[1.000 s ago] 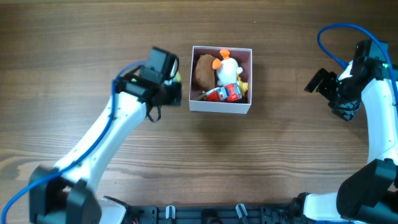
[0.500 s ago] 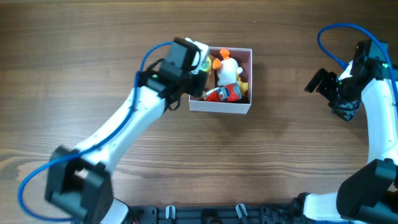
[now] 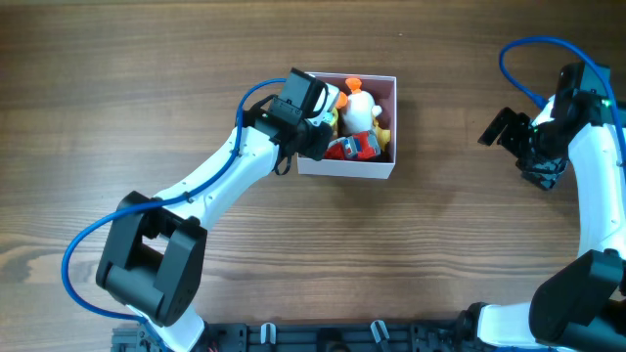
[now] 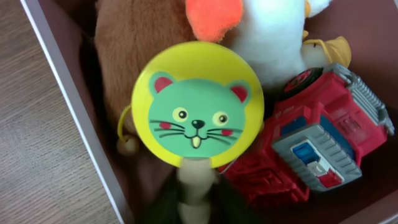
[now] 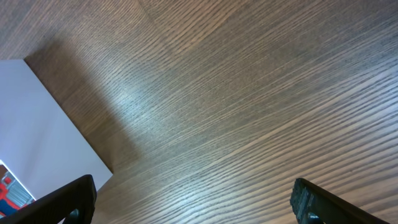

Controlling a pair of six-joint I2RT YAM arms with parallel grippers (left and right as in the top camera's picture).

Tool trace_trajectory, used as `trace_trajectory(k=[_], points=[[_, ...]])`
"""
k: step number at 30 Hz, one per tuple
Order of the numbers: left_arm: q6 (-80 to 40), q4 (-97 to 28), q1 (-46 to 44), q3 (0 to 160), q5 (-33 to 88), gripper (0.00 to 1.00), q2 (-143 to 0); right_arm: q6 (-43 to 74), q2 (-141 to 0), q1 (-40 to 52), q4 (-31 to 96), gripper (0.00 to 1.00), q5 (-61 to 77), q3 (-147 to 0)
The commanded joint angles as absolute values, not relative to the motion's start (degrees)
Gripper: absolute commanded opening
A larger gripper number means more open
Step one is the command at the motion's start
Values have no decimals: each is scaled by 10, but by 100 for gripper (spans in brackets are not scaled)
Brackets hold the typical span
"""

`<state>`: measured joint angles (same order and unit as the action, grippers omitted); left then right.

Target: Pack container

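The container (image 3: 347,167) is a square white box with a pink inside, at the middle of the table. Its wall also shows in the left wrist view (image 4: 74,112) and the right wrist view (image 5: 43,124). Inside lie a brown plush (image 4: 134,50), a white duck plush (image 3: 358,110) and a red fire truck (image 4: 317,149). My left gripper (image 3: 315,119) is over the container's left half, opening around the wooden handle of a yellow rattle with a green cat face (image 4: 198,113). My right gripper (image 5: 193,199) is open and empty over bare table, far right of the container.
The wooden table (image 3: 440,264) runs all round the container. My left arm reaches in from the lower left across the container's left wall. My right arm (image 3: 587,147) stands at the right edge with its blue cable above.
My left gripper has moved right, from beside the container's left wall to over its inside, with the rattle in it. The right arm has not moved.
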<state>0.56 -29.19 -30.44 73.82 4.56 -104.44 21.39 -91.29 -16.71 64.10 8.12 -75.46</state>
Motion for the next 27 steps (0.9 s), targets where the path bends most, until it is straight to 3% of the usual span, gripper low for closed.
trace_trajectory(k=[1,3,11,13,14,22,27], points=[[8,-296,-310,745,60,43,-1037,212,-916,-167,644,100,91,-752],[8,-310,-311,763,60,50,-1022,211,-916,-167,644,100,91,-752],[-37,-447,-299,873,-5,52,-941,192,-916,-167,644,100,94,-752],[-85,-494,-280,888,-35,65,-911,146,-915,-167,629,100,119,-752],[-100,-507,-268,889,-36,100,-896,130,-912,-167,620,100,135,-752],[-157,-623,-104,889,-35,100,-775,-61,-781,-152,515,100,358,-753],[-157,-679,-16,889,-35,100,-723,15,-632,-146,448,100,361,-753]])
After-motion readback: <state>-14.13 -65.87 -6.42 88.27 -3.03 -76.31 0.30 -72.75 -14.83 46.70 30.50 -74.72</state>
